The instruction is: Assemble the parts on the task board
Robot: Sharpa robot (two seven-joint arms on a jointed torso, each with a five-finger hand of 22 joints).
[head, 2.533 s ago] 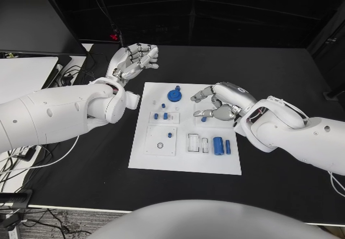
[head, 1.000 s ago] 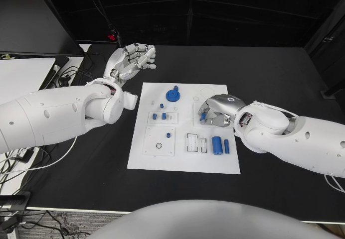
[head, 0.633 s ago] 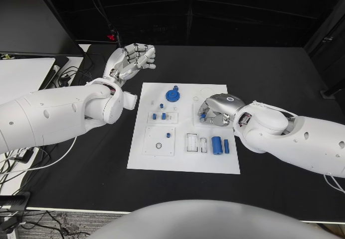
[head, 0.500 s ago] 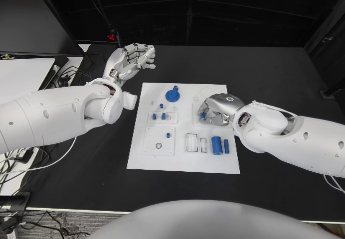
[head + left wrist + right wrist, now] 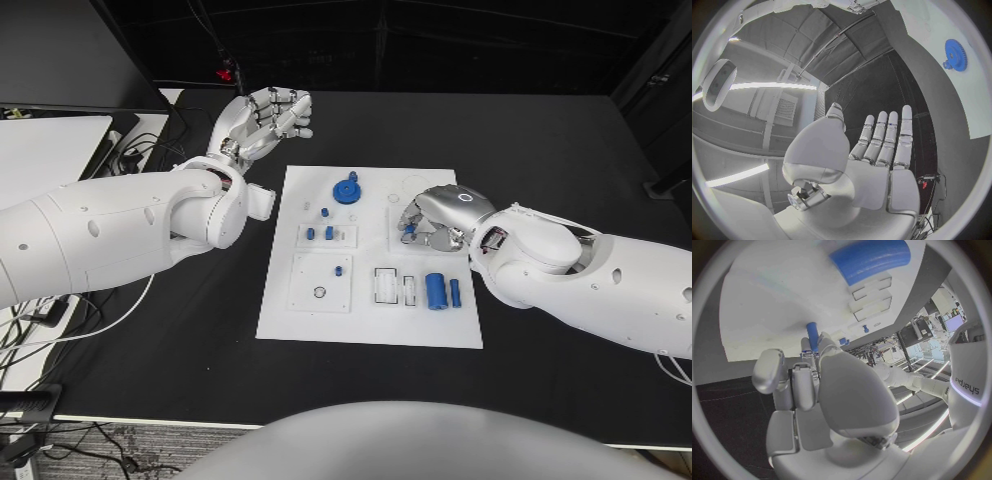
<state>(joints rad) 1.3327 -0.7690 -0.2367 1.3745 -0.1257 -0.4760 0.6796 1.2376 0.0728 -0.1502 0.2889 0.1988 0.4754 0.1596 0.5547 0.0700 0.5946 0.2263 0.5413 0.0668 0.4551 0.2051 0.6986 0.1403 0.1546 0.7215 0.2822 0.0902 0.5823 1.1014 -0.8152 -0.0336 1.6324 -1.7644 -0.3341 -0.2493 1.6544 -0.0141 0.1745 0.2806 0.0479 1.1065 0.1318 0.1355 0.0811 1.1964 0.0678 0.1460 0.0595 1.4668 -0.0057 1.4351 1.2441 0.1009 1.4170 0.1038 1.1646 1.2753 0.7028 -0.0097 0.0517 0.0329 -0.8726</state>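
Since 2.5 s ago the right hand (image 5: 437, 219) has rolled over above the task board (image 5: 368, 325), fingers curled round a small blue peg (image 5: 811, 336). A tilted peg could miss its hole and slip free. Beyond, on the bench (image 5: 476, 130), the left hand (image 5: 264, 120) hovers spread, holding nothing.

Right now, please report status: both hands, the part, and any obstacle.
Left hand open, raised beyond the task board. Right hand over the board, pinching a small blue peg. Nothing seen blocking.
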